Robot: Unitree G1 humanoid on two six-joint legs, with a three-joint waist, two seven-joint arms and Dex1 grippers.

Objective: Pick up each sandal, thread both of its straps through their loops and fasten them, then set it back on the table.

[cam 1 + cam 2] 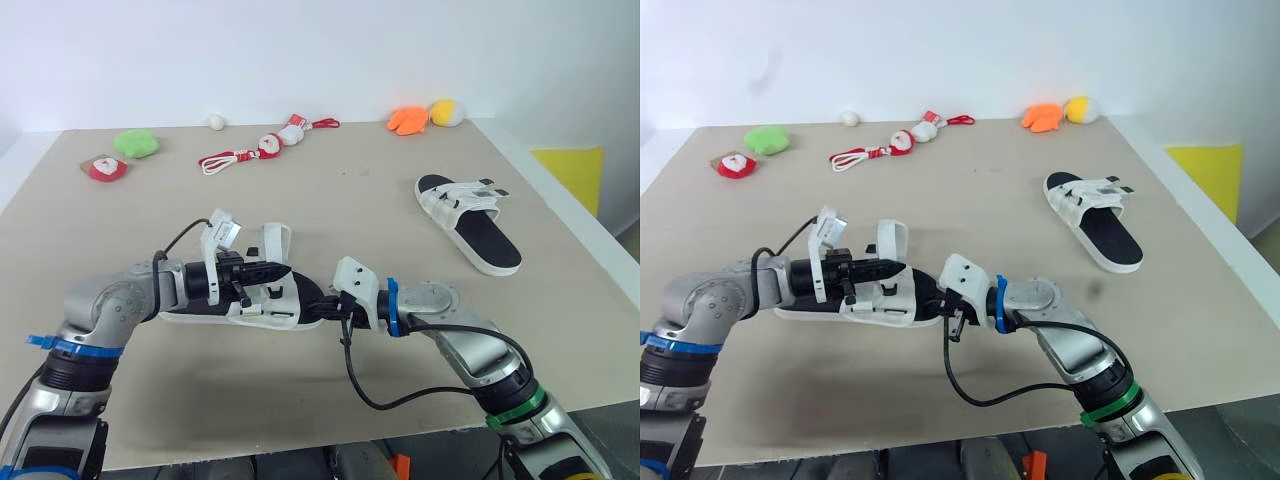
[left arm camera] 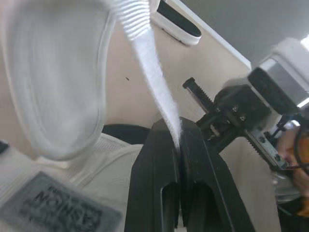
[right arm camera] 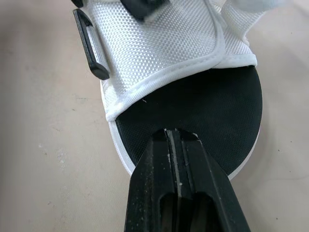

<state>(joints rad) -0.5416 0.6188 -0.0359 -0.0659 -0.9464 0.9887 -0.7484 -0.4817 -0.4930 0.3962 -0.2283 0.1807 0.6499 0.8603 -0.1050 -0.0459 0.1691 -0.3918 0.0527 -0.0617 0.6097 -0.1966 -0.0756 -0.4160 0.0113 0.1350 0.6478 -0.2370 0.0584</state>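
Observation:
The near white sandal [image 1: 262,303] with a black insole lies on the table in front of me. My left gripper [image 1: 284,272] is shut on one of its white straps [image 2: 155,84], which runs up out of the fingertips. A loose strap [image 1: 275,243] curls up behind it. My right gripper [image 3: 177,133] is shut with nothing between its fingers, and its tips rest on the black insole [image 3: 218,104] at the sandal's right end. A black loop [image 3: 91,47] sits on the side of the mesh upper. The second sandal [image 1: 467,222] lies at the right, apart from both grippers.
Small toys line the table's far side: a green plush [image 1: 137,143], a red pouch [image 1: 107,168], a red-and-white rope toy [image 1: 265,146], a white ball [image 1: 215,121], an orange toy [image 1: 408,120] and a yellow one [image 1: 443,112]. The table's right edge [image 1: 575,225] runs close to the second sandal.

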